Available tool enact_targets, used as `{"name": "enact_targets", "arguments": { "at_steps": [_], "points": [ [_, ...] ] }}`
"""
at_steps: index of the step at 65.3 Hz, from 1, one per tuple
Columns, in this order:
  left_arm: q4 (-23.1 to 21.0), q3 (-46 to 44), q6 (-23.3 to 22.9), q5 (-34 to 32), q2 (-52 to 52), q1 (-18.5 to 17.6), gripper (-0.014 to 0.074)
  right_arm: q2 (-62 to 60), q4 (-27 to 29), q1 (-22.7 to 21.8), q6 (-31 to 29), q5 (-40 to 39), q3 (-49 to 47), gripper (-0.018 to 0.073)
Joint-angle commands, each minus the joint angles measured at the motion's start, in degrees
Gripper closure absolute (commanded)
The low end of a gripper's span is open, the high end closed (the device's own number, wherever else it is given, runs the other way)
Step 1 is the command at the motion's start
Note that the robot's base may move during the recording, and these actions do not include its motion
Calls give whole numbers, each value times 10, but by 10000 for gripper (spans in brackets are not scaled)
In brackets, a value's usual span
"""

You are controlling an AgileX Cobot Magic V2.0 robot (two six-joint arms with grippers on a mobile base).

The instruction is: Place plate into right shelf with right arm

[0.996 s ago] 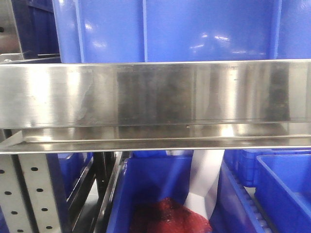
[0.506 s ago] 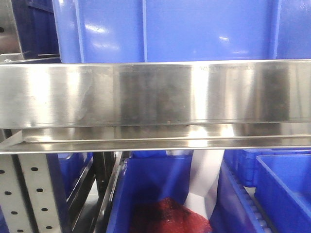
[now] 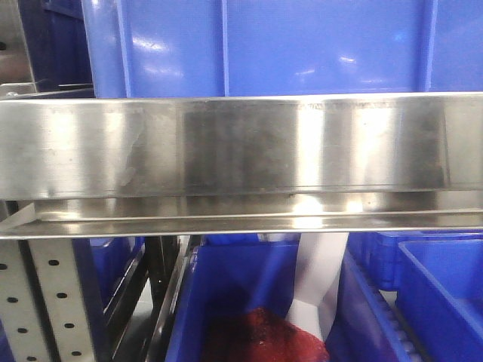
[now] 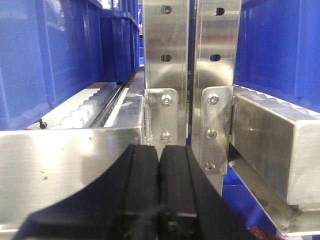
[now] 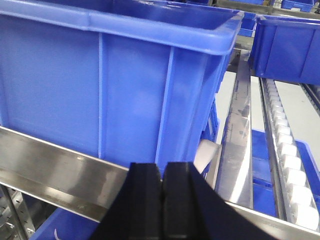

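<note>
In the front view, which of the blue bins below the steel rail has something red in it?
The middle bin, directly under the rail: a dark red mass lies at its bottom. The bin at lower right shows nothing red.

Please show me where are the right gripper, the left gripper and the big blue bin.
right gripper (image 5: 161,200): right wrist view, seam between its closed black fingers.
left gripper (image 4: 159,187): left wrist view, seam between its closed black fingers.
big blue bin (image 5: 75,85): right wrist view, front wall.
</note>
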Motion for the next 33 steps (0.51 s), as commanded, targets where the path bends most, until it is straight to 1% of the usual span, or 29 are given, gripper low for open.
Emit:
{"name": "enact_targets", "arguments": {
  "at_steps": [1,11,16,19,24,29,33],
  "points": [
    [-1,4,-1,-50,-7,-1,643,6,-7,-2,-3,-48,-15,505],
    [-1,4,-1,-50,-7,-1,643,6,13,-2,-3,-54,-10,505],
    [-1,4,-1,-50,-7,-1,643,6,13,-15,-3,-62,0,505],
    [-1,4,-1,-50,-7,-1,643,5,14,-32,-4,-70,9,505],
    [-1,4,-1,-50,-7,-1,643,-1,24,-76,-4,-94,37,505],
    [-1,4,-1,-50,-7,-1,643,-13,39,-119,-20,-131,76,505],
    [-1,4,-1,-50,-7,-1,643,-27,64,-149,-37,-167,113,505]
  ]
}}
